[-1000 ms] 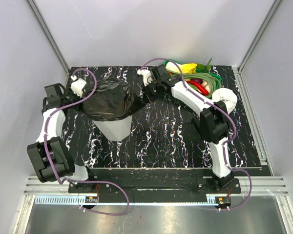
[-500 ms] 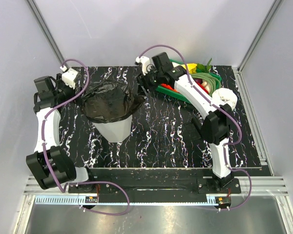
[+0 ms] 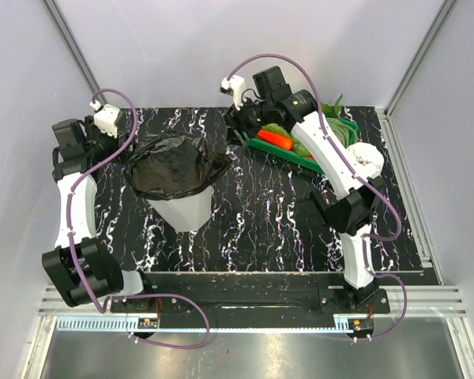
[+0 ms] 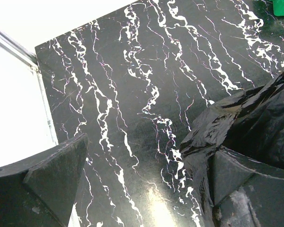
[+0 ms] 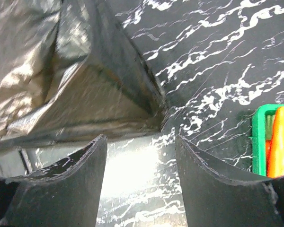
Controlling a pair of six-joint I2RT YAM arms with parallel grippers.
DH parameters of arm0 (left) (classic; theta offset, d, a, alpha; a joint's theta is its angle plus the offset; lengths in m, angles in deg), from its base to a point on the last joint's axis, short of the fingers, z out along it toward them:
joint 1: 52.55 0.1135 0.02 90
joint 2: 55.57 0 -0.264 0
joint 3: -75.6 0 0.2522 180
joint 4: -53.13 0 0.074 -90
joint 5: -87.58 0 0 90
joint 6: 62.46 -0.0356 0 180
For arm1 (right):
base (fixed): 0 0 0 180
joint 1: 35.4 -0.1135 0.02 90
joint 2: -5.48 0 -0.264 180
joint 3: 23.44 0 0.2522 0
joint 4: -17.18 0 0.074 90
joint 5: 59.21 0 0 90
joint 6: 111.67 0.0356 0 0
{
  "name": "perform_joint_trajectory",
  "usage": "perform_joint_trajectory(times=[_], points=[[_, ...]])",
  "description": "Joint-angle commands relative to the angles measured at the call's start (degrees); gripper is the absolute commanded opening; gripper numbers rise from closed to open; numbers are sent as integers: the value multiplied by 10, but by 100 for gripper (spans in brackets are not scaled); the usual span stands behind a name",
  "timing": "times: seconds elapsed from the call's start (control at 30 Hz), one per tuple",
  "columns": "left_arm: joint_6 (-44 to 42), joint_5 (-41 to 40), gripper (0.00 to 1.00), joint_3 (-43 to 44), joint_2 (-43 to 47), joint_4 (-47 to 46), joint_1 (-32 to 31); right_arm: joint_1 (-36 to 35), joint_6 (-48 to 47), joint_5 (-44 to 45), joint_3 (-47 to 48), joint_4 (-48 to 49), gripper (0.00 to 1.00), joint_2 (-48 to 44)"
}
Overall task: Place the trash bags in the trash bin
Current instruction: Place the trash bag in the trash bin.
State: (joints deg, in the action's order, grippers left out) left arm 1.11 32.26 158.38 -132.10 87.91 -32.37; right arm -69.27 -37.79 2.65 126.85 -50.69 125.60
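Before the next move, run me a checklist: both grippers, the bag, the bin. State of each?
1. left gripper open: ok.
2. Its fingers free of the trash bag: cannot tell; the film lies right beside one finger.
3. right gripper open, nothing between its fingers: ok; the bag's corner lies beyond the tips.
4. Bag covers the mouth of the trash bin: ok, draped over the rim.
5. Bag seated down inside the bin: cannot tell from above.
6. Bin standing on the table, looks upright: ok.
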Motion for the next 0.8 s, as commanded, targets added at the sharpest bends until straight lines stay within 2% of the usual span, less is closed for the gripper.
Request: perform_joint_trajectory(times=[0.0,0.07,0.2,0.37,0.43,0.6,0.77], points=[[6,8,99,-2,26,-5,3,-9,-100,-69,30,-124,65,-44],[4,15,99,-20,36,-4,3,-17,-131,-93,11,-167,63,-59],[3,24,99,-46,52,4,2,-30,-177,-142,-98,-185,61,-130],[-12,29,99,-83,81,19,-1,-80,-182,-135,-272,-100,61,-219],[-21,24,99,-101,89,19,-3,-106,-174,-126,-315,-73,61,-233],[-41,9,99,-129,94,14,-2,-176,-119,-56,-375,18,58,-222],[-46,-2,99,-135,92,8,-2,-211,-140,62,-338,24,63,-222]])
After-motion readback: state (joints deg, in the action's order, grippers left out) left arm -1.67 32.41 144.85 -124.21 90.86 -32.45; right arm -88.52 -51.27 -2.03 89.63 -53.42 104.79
